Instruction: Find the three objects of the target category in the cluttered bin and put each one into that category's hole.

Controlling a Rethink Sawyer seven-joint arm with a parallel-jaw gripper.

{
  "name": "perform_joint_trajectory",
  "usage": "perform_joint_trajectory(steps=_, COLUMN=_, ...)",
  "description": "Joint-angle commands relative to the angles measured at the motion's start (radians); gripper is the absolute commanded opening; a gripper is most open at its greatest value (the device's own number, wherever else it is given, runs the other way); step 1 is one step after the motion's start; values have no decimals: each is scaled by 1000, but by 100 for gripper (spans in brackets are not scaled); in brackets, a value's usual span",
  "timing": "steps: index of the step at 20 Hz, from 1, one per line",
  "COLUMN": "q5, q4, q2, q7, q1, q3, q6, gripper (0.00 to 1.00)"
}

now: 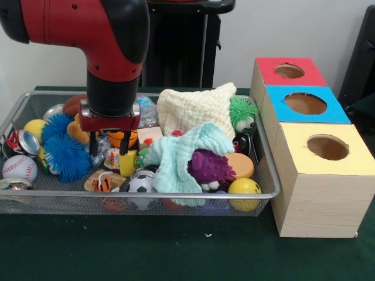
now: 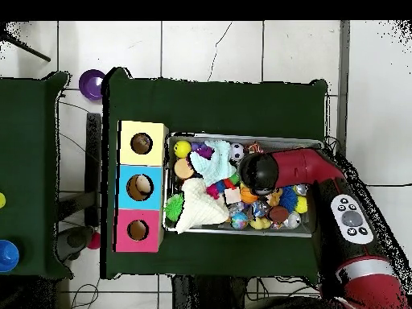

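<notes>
Bin: a wire-mesh tray (image 2: pixel 173 185) filled with toys and cloths.
Boxes: yellow (image 2: pixel 129 143), blue (image 2: pixel 129 187) and red (image 2: pixel 127 229) holed tops, ranged beside it.
Arm: the red and black arm (image 2: pixel 302 170) is seen over the tray.

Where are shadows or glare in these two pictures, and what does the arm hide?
Front view: even light, no strong glare; the yellow box's hole is tan inside; the tool shows plainly. Overhead view: the arm covers the bin's right part and hides the tool.

Dark green cloth (image 1: pixel 176 252) covers the table. A pale wall (image 1: pixel 281 29) stands at 12 o'clock. Overhead: white tiled floor (image 2: pixel 209 48), a second green table (image 2: pixel 24 177) at 9 o'clock.
</notes>
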Motion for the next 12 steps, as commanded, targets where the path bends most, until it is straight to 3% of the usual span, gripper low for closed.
perform_joint_trajectory(steps=1, q5=-41, q4=-2, q2=5, q7=-192, q1=-25, q3=4, q6=74, gripper=100)
perform_joint_trajectory(steps=12, q5=-38, q4=-15, q2=24, q7=-168, q1=-30, q3=11, q6=59, gripper=100)
